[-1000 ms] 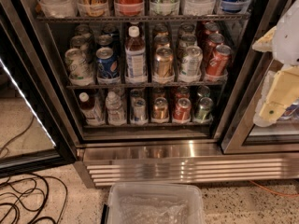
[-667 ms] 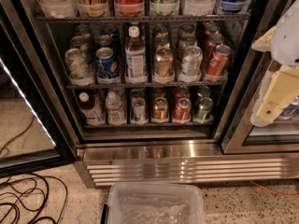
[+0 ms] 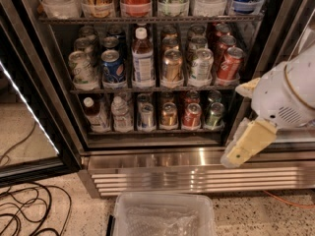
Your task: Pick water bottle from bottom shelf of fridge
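The water bottle stands in the second lane from the left on the bottom shelf of the fridge. It is just beside the dark reddish drink bottle on its left and a silver can on its right. The gripper hangs well apart from it at the right edge of the opening, near the door frame. It carries nothing you can see, and it is fully open. Your main risk is the long sweep to the left: cut it too close and the arm could clip the frame or the cans on the right of the shelf. With such tight lanes, a slightly offset approach could topple a neighbour or close on the reddish bottle's similar white cap. The shelf above also leaves little headroom.
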You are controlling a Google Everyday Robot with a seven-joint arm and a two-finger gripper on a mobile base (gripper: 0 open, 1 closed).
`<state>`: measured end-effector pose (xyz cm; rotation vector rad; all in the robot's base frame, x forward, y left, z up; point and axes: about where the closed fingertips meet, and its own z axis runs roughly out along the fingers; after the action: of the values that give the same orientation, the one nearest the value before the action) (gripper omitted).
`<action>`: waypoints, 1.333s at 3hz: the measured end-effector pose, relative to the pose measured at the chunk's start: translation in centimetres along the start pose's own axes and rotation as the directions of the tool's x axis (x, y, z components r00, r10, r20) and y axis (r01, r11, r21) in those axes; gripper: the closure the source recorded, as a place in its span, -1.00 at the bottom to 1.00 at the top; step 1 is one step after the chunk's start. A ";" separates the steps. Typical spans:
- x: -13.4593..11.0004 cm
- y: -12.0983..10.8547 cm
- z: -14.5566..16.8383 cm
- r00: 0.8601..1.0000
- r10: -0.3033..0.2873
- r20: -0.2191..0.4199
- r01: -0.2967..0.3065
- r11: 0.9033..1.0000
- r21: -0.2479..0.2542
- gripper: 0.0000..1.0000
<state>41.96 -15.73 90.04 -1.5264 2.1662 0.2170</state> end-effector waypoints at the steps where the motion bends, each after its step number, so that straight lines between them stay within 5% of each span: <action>1: 0.0 2.3 4.6 0.988 0.022 0.154 -0.018 1.000 -0.025 -1.00; 3: -3.7 1.1 11.8 0.918 -0.052 0.394 0.023 0.997 0.078 -1.00; 4: -4.9 -0.6 14.6 0.905 -0.066 0.420 0.006 0.990 0.143 -1.00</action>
<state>48.01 -6.11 79.70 -1.2973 1.7686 0.3438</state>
